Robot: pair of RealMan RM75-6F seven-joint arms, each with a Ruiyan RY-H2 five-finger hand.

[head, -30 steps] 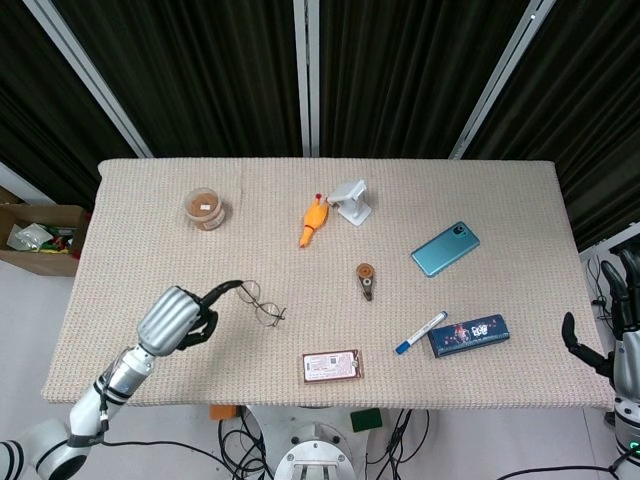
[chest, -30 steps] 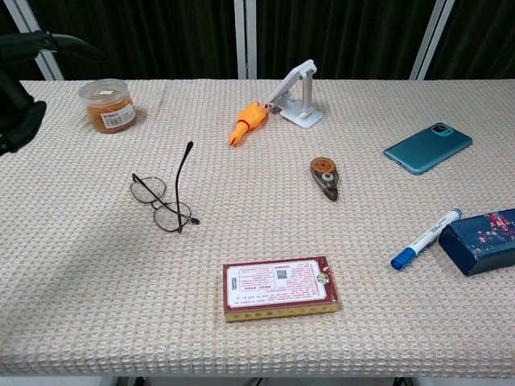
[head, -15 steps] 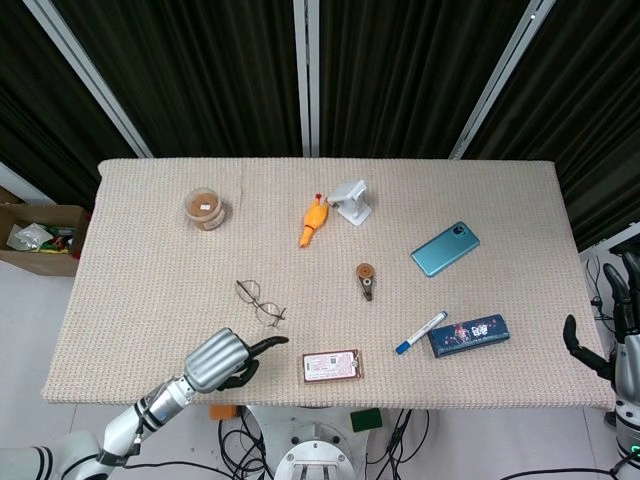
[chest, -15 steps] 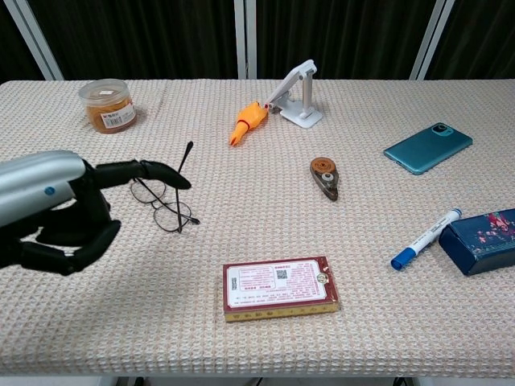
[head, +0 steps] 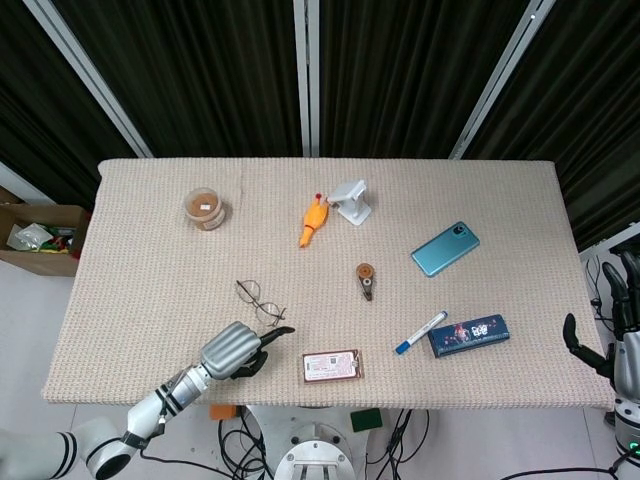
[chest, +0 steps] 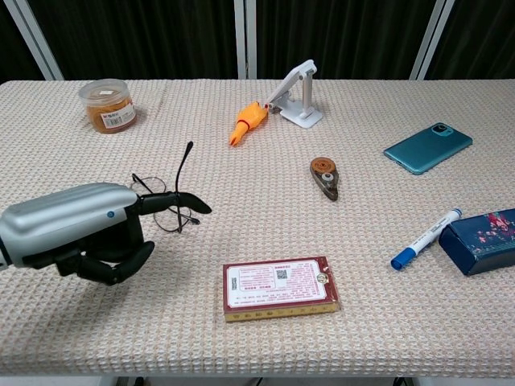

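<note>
My left hand [head: 236, 350] hovers over the table's front left part, just in front of a pair of thin-rimmed glasses [head: 260, 303]. In the chest view the left hand [chest: 80, 233] has most fingers curled under with nothing in them. One dark finger [chest: 181, 202] reaches out across the glasses [chest: 170, 211], whose one temple sticks up. I cannot tell whether that finger touches the frame. My right hand [head: 615, 318] hangs off the table's right edge with its fingers apart, holding nothing.
On the beige cloth [head: 150, 270] lie a lidded jar [chest: 107, 104], an orange toy chicken [chest: 248, 122], a white stand [chest: 298, 96], a brown tape dispenser [chest: 325, 176], a teal phone [chest: 427, 147], a blue-capped marker [chest: 426, 239], a dark blue box [chest: 483, 241] and a red card box [chest: 278, 287].
The left hand swung from left of the glasses down towards the front edge, then edged right and closer to them. The glasses stay put. The right hand is still.
</note>
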